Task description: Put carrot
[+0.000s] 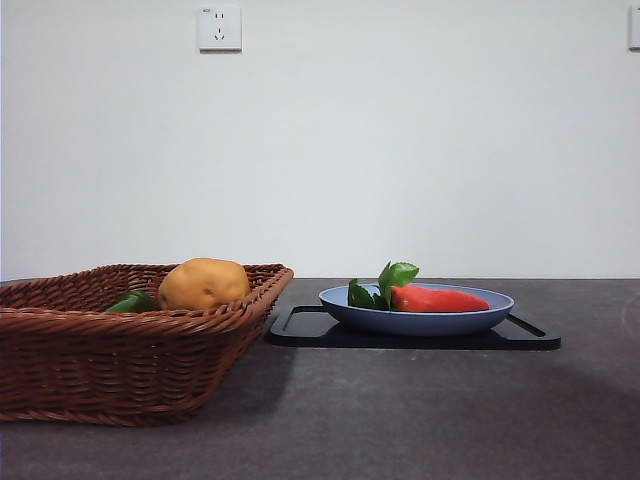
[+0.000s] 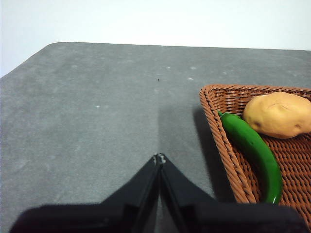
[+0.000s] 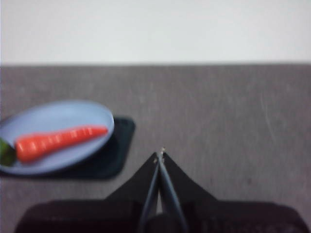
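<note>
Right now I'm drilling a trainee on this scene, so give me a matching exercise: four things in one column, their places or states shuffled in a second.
Things:
1. carrot
2. potato
3. blue plate
4. left end effector

Places or states:
A. sits on the black tray
B. shut, above bare table
C. lies on the blue plate
D. in the wicker basket

Pairs: 1-C, 2-D, 3-A, 4-B

Carrot (image 1: 437, 298) on plate (image 1: 415, 320), basket (image 1: 120, 350) to left
</note>
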